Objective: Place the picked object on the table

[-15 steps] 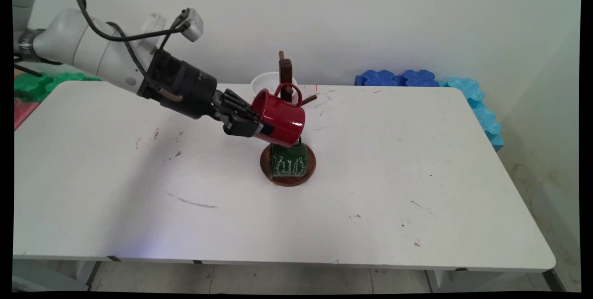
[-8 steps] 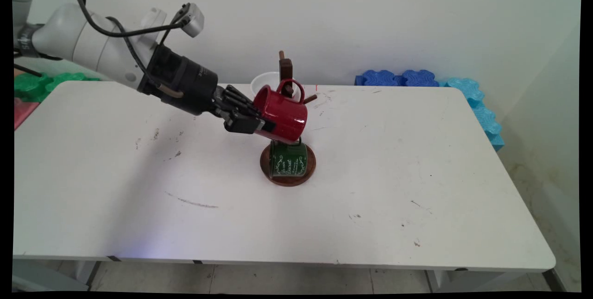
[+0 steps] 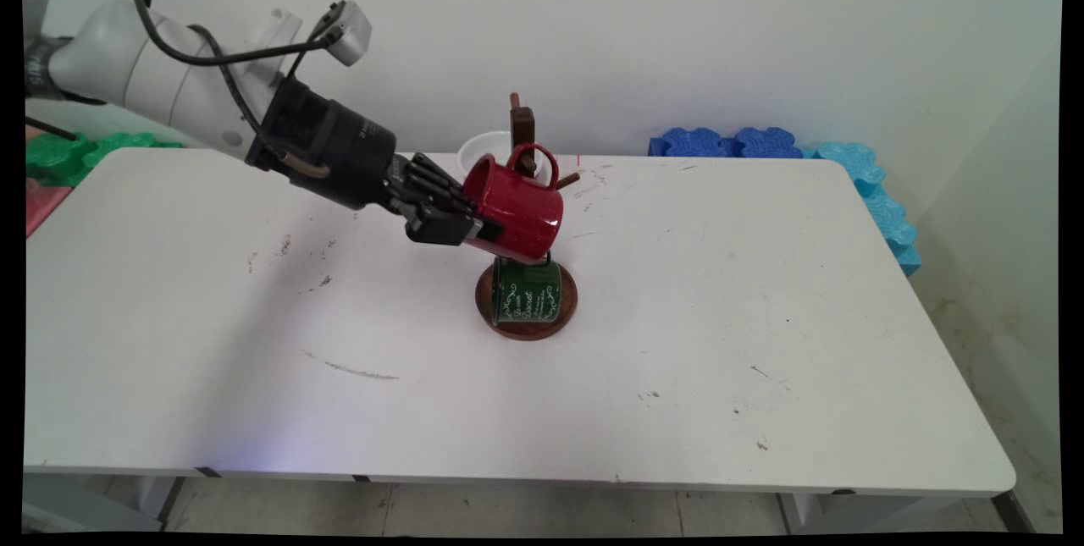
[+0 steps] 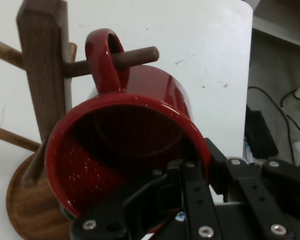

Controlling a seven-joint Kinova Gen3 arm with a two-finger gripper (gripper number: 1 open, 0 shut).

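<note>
Main view: gripper clamped on the rim of a red mug, one finger inside the mouth and one outside the wall, mug tipped with its mouth toward the arm and its handle up against the wooden mug tree. Hangs just above a green mug that sits low on the tree over its round base, near the middle of the white tabletop. White bowl behind the tree; blue foam tiles at the far right edge, green ones at the far left. Hand view: red mug fills the frame, its handle loop threaded over a peg of the mug tree; jaws closed on the rim at lower right, partly hidden by the linkage. Likely risks, as a judgement: handle sits only partway along the peg, so letting go here could leave the mug to swing, knock the green mug below or slide off the peg end; pushing further at this tilt could press the handle against the post and tip the stand. Against the earlier frames: mug and hand lifted slightly and shifted toward the tree, handle now higher against the post; green mug, bowl and tiles unmoved.
</note>
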